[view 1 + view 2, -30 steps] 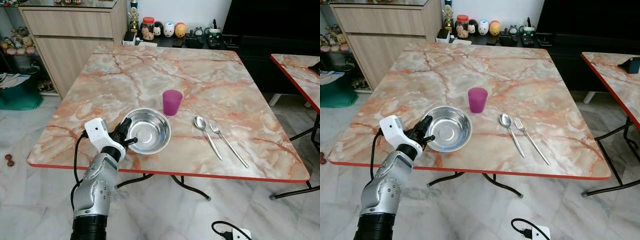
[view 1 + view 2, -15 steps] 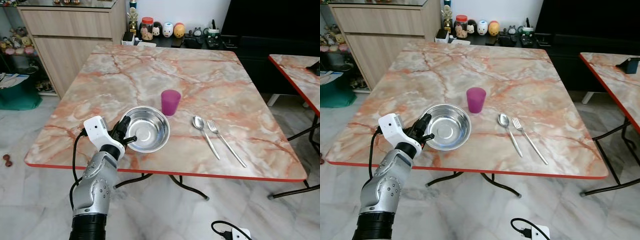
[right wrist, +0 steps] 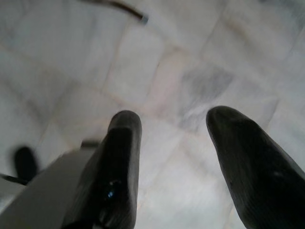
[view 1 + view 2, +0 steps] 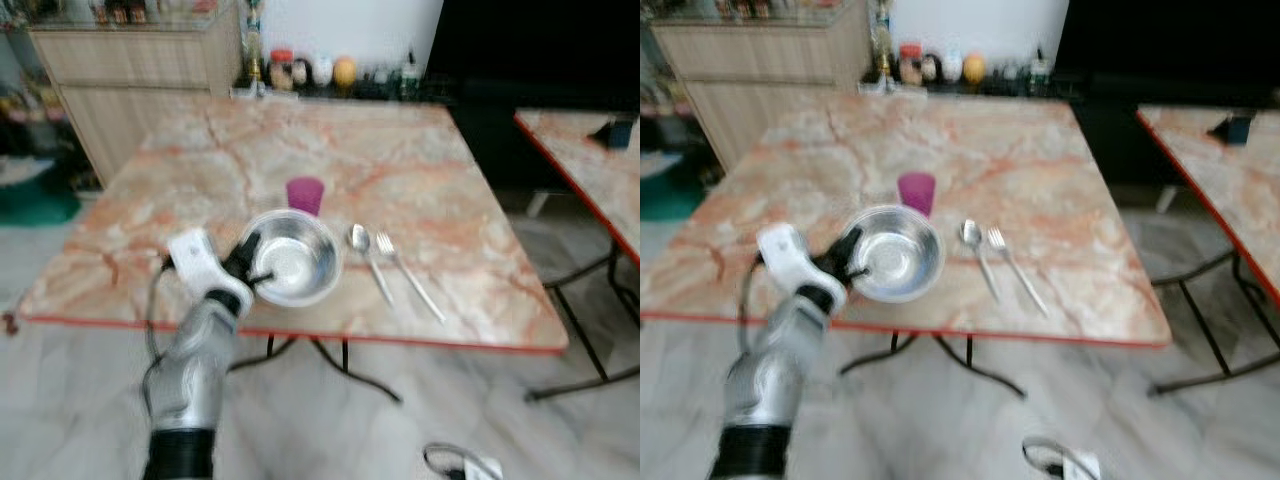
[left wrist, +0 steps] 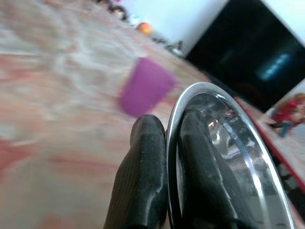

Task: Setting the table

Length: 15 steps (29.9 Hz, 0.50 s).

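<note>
I see a polished metal bowl, mirror-bright along its rim, pinched in my left gripper, whose black fingers look matt and finely ribbed, like rubber. Just beyond the bowl, the purple cup reads as smooth plastic. Beside the bowl lie a shiny metal spoon and fork. The table has a glossy marble-patterned top. My arm's casing is brushed silver metal.
</note>
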Motion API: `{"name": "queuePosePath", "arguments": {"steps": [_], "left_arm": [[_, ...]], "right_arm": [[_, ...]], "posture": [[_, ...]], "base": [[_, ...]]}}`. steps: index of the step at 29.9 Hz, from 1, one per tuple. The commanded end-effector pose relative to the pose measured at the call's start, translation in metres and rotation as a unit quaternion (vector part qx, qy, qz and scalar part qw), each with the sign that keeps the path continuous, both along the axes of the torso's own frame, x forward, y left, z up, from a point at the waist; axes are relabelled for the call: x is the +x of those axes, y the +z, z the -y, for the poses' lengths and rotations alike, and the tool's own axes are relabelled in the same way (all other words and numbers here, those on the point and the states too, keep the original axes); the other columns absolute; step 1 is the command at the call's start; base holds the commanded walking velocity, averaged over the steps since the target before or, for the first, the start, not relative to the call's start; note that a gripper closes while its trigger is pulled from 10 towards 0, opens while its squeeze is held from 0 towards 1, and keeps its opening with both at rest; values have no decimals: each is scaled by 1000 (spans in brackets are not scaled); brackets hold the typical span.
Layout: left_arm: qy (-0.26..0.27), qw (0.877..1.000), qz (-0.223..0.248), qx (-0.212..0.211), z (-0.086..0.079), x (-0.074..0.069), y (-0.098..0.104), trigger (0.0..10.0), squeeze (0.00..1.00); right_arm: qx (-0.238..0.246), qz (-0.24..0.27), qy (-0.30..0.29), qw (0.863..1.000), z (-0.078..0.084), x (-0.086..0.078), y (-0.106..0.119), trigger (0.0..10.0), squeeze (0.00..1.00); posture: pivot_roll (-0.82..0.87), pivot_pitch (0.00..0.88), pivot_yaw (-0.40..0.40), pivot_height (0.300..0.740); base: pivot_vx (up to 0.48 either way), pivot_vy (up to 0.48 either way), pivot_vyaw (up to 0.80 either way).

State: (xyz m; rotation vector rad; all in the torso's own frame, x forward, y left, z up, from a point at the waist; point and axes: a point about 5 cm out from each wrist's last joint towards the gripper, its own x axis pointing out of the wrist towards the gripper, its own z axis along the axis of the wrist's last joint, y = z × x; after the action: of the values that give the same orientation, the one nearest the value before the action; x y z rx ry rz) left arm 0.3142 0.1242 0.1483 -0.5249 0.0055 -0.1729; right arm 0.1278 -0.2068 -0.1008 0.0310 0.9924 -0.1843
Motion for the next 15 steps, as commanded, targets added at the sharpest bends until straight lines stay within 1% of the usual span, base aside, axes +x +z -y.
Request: {"name": "queuePosePath", "arguments": {"steps": [1, 15], "left_arm": [[7, 1000, 7, 11, -5, 1, 3, 10000, 0], [1, 1000, 8, 17, -4, 3, 3, 10000, 0]], "right_arm": [[5, 2, -3, 1000, -3, 1, 0, 10000, 0], [5, 2, -1, 1000, -5, 1, 0, 10000, 0]], "posture": [[117, 0, -69, 731], [116, 0, -67, 731]], "base": [[0, -382, 0], [0, -381, 0]]}}
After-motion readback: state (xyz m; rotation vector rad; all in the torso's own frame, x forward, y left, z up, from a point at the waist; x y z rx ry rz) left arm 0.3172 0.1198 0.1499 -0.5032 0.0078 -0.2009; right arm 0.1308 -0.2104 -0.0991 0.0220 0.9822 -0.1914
